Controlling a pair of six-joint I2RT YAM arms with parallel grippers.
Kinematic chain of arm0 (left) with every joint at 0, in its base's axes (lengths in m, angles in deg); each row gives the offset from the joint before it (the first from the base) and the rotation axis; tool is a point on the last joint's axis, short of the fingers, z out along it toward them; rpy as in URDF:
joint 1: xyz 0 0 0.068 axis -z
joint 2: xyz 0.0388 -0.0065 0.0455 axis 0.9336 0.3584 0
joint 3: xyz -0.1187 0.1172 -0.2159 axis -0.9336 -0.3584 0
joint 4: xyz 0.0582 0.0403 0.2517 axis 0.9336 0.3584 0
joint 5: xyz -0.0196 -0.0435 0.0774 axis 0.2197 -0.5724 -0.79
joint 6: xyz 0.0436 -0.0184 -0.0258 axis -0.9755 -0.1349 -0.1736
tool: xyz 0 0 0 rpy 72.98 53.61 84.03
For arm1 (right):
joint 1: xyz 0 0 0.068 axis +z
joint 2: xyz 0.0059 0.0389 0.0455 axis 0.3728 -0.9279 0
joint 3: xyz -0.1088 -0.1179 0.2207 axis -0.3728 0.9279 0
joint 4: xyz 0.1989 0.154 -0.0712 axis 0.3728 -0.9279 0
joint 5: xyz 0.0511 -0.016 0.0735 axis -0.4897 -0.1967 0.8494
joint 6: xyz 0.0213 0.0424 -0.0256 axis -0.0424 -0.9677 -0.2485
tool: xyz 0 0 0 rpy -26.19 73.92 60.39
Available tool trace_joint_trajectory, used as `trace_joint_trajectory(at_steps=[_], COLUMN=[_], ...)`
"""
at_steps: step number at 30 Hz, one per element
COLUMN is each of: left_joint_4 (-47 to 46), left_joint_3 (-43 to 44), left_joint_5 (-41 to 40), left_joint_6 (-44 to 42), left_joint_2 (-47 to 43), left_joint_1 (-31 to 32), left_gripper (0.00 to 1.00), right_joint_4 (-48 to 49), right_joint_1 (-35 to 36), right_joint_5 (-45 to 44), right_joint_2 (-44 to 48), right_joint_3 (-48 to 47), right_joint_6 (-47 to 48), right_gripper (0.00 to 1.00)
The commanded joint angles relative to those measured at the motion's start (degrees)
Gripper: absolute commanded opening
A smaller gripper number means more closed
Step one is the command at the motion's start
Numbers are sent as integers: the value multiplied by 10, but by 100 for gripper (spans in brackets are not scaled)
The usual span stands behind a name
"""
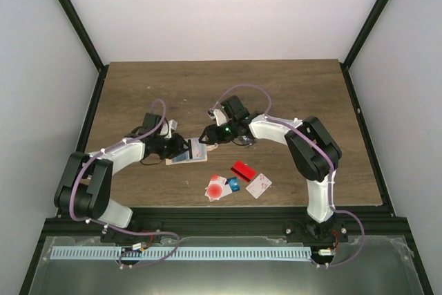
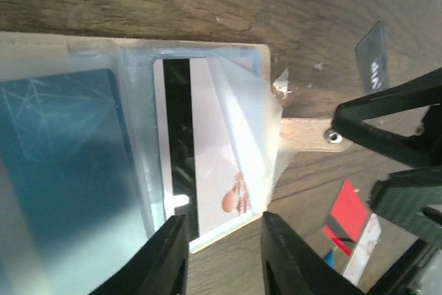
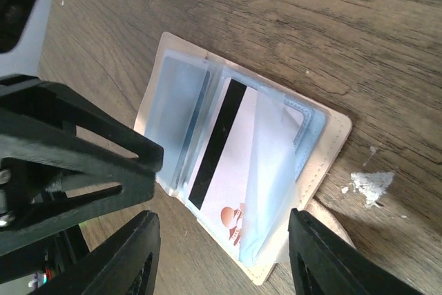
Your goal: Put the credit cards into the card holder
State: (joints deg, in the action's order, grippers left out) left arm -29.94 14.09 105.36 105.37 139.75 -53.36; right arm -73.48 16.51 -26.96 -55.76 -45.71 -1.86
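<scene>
The beige card holder (image 1: 195, 159) lies open on the table between my two grippers, its clear sleeves fanned out. A white card with a black stripe (image 2: 207, 164) sits partly in one sleeve (image 3: 273, 170), and a blue card (image 2: 62, 164) lies in a sleeve beside it. The holder's tab with its snap (image 2: 311, 136) points away from the sleeves. My left gripper (image 2: 222, 257) hangs open just off the holder's edge, gripping nothing. The right gripper (image 3: 224, 260) is open too, its fingers standing wide on either side of the holder's corner (image 3: 331, 150). Loose credit cards lie nearer the arms: white with a red dot (image 1: 217, 188), blue (image 1: 233, 184), red (image 1: 243, 170) and white (image 1: 259, 185).
The two grippers are close together, the right one's black fingers (image 2: 394, 115) showing in the left wrist view and the left one's fingers (image 3: 69, 164) in the right wrist view. A small white scuff (image 3: 366, 183) marks the wood beside the holder.
</scene>
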Motion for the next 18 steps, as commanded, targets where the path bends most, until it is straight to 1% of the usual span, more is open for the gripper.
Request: trace_joint_trajectory(at_steps=[1, 3, 7, 13, 18], left_joint_4=[18, 17, 10, 4, -2], left_joint_3=[14, 23, 35, 40, 31], left_joint_5=[-49, -63, -74, -90, -92], left_joint_6=[-22, -27, -34, -42, -46], left_joint_2=[14, 29, 60, 86, 96], left_joint_1=[13, 21, 27, 32, 34], left_gripper=[23, 15, 8, 4, 4], right_joint_4=[12, 24, 38, 38, 34], right_joint_1=[0, -3, -8, -9, -9], right_joint_5=[14, 17, 31, 39, 39], right_joint_2=[0, -8, -26, -61, -76], right_joint_3=[-22, -24, -32, -52, -53], right_joint_6=[-15, -25, -38, -44, -45], right_gripper=[53, 52, 52, 51, 49])
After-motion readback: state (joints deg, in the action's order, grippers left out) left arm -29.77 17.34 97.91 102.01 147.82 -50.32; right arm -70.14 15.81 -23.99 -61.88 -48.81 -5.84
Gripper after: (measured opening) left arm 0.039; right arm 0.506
